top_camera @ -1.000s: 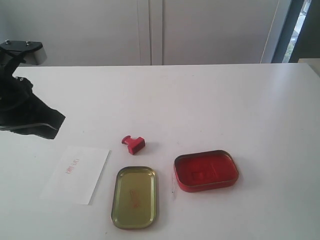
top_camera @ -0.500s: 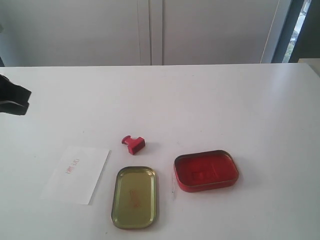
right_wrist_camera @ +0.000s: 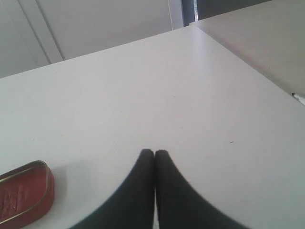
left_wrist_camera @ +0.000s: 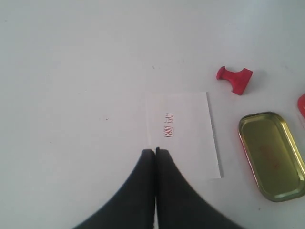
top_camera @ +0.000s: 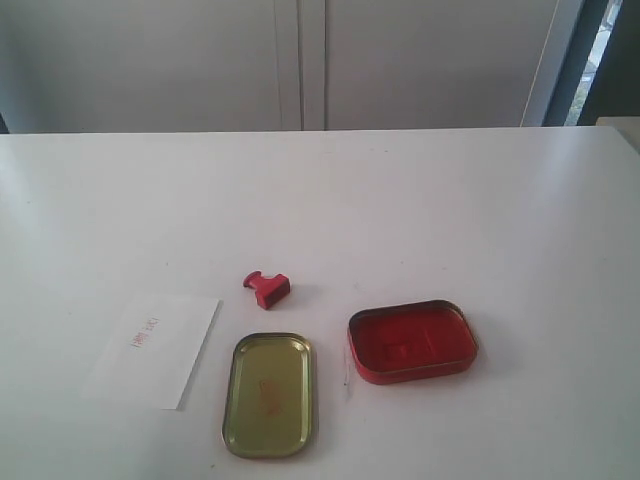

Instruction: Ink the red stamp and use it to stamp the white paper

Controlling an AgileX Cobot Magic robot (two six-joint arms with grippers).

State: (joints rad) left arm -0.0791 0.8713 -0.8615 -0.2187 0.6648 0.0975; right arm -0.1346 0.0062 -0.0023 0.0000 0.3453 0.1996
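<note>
Left claw (left_wrist_camera: 155, 150) and right claw (right_wrist_camera: 154, 152) were seen closed, empty.
The red stamp (top_camera: 266, 289) was found tipped over on the tabletop (top_camera: 450, 200), near the white paper (top_camera: 160, 355), marked with a red imprint.

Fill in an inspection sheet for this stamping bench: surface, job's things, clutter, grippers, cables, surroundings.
Surface: white table, smooth and plain.
Job's things: red stamp lying on its side; white paper flat, bearing a small red imprint; the two apart.
Clutter: gold lid inside up; open red ink tin nearby, not touching it.
Grippers: left gripper shut, empty; right gripper shut, empty.
Cables: nothing seen.
Surroundings: pale cabinet doors behind the table; window strip at the far right.
</note>
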